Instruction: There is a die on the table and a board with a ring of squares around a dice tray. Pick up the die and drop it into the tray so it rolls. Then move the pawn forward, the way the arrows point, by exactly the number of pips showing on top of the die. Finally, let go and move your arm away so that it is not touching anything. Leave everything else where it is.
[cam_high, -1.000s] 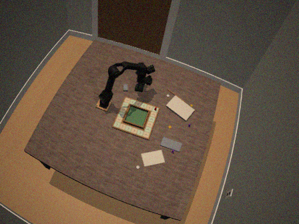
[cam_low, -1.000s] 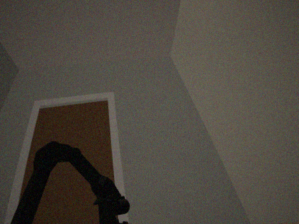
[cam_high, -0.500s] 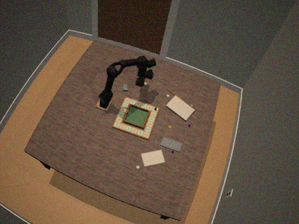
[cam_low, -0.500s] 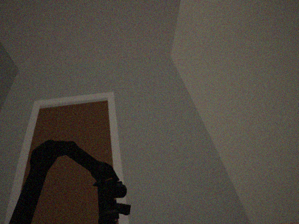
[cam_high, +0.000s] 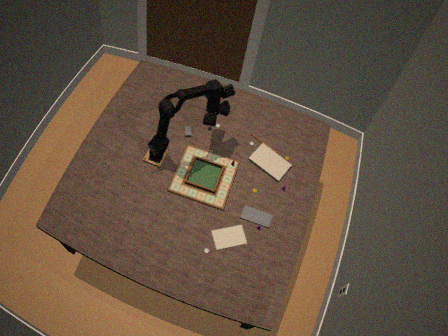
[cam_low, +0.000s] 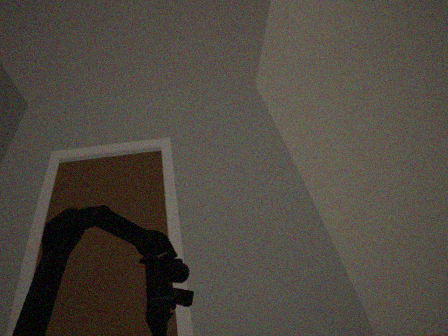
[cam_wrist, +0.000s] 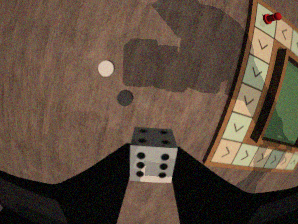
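My gripper (cam_wrist: 152, 151) (cam_high: 212, 122) is shut on the white die (cam_wrist: 151, 156) and holds it above the table, behind the board. The white disc shows in the top view as a pale speck (cam_high: 217, 124) near the fingertips. The board (cam_high: 181, 176) (cam_wrist: 235, 122) has a ring of arrow squares around a green dice tray (cam_high: 205, 173) (cam_wrist: 283, 107). The red pawn (cam_wrist: 271, 18) (cam_high: 233, 162) stands on a square at the board's far right corner. In the exterior view only the dark arm (cam_low: 150, 270) shows against a door.
On the table lie a white disc (cam_wrist: 105, 68) (cam_high: 251, 143), a dark disc (cam_wrist: 124, 97), a small grey block (cam_high: 188, 131), two pale cards (cam_high: 270, 161) (cam_high: 229, 236), a grey card (cam_high: 256, 216) and small coloured tokens (cam_high: 254, 190). The arm's base (cam_high: 156, 152) stands left of the board.
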